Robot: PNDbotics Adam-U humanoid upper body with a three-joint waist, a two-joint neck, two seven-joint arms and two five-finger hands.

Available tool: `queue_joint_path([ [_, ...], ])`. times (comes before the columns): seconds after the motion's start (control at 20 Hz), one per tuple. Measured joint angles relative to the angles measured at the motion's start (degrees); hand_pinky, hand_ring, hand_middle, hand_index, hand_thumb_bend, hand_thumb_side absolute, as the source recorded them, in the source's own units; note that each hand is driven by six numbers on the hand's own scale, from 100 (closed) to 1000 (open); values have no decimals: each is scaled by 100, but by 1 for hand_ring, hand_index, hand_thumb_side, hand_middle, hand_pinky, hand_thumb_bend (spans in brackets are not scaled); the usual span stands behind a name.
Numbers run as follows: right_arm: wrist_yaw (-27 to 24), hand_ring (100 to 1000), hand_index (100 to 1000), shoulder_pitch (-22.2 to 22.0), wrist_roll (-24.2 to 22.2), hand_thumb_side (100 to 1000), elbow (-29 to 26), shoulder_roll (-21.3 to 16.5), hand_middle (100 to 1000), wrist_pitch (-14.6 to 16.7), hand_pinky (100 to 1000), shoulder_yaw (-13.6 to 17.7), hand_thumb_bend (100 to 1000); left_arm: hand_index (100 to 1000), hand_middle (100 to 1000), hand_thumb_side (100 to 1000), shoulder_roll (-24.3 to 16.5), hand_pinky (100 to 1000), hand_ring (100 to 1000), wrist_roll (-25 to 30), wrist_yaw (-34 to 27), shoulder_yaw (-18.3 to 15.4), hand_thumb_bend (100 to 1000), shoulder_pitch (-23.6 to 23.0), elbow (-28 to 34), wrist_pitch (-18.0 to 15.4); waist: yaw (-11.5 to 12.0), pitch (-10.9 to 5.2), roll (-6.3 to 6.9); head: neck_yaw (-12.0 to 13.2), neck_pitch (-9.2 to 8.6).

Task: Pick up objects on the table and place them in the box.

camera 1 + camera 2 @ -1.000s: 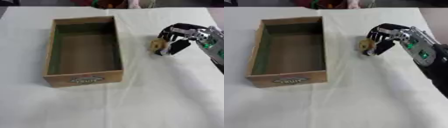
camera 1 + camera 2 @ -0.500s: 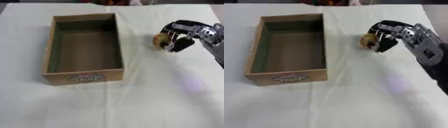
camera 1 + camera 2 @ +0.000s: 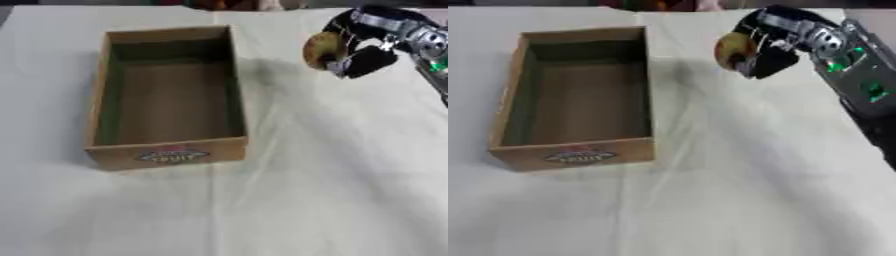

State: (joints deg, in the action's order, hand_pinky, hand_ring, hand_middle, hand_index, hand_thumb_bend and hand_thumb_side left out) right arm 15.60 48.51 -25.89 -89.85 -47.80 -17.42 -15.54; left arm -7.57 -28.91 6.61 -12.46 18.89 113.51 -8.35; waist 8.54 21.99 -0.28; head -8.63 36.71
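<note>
A small round tan and yellow object is held above the white cloth, to the right of the box. My right hand has its fingers and thumb curled round it, and the arm comes in from the right edge. The wooden box stands open at the left centre, with a label on its near wall; I see nothing inside it. My left hand shows in neither view.
A white cloth covers the table, with wrinkles running down the middle. Something red and orange lies at the far edge beyond the box.
My right hand has lifted the round object off the cloth and carried it up and slightly toward the box. The box has not moved.
</note>
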Motion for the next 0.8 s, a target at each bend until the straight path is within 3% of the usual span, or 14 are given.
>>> queue_joint_path([
  [0.3, 75, 570, 714, 490, 110, 100, -276, 362, 532, -35, 601, -19, 100, 688, 493, 858, 0, 399, 399, 30, -9, 37, 100, 0, 0, 21, -19, -88, 47, -175, 106],
  [0.8, 798, 551, 703, 1394, 92, 100, -59, 1743, 526, 123, 584, -297, 100, 687, 495, 859, 0, 398, 401, 59, -59, 89, 100, 0, 0, 30, 98, -177, 82, -361, 188],
])
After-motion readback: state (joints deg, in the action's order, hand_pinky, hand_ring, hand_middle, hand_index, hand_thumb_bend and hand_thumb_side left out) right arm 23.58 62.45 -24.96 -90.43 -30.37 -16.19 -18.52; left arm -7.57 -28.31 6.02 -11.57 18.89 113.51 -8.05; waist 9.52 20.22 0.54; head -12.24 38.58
